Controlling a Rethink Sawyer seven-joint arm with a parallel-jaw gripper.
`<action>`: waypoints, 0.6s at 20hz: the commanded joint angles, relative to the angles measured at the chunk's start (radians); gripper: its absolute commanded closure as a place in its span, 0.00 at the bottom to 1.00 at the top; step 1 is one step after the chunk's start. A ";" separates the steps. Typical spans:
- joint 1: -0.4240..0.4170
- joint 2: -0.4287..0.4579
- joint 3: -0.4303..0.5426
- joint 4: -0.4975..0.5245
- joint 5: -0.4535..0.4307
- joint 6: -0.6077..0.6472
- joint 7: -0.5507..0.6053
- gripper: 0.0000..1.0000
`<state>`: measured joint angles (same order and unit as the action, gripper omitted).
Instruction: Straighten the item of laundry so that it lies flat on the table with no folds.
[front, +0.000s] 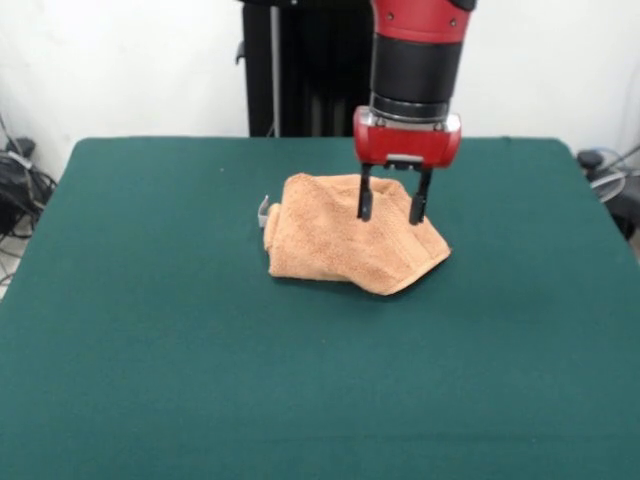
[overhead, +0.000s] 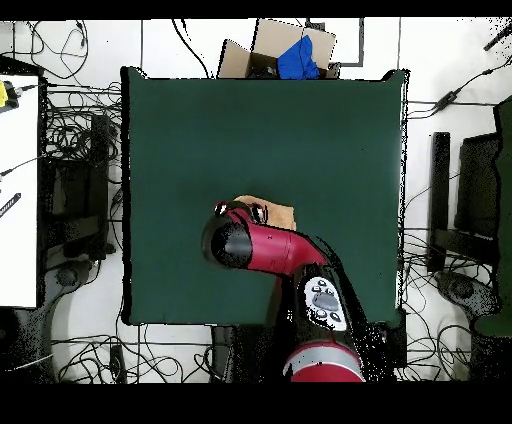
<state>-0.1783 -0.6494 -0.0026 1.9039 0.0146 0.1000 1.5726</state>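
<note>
The orange-tan towel (front: 340, 245) lies crumpled and folded over itself near the middle of the dark green table (front: 150, 300). A small pale tag (front: 263, 212) sticks out at its left edge. My gripper (front: 392, 213) hangs straight down over the towel's right part. It is open, with its two dark fingers (front: 365, 200) spread apart and their tips some way above the cloth; nothing is held. In the overhead view my red arm (overhead: 270, 250) covers most of the towel, and only a strip of the towel (overhead: 278, 213) shows on the table (overhead: 200, 130).
The black pedestal (front: 300, 70) stands behind the table's far edge. In the overhead view a cardboard box with a blue thing (overhead: 290, 52) sits beyond the table's top edge. Cables and stands lie on the floor on both sides.
</note>
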 joint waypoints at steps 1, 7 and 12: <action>0.017 0.006 0.077 0.043 0.064 -0.013 0.248 0.00; 0.043 0.048 0.047 0.033 0.061 -0.068 0.254 0.00; -0.008 0.121 0.106 0.024 0.049 -0.133 0.251 0.00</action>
<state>-0.1702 -0.6253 -0.0004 1.9037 0.0313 0.0645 1.5726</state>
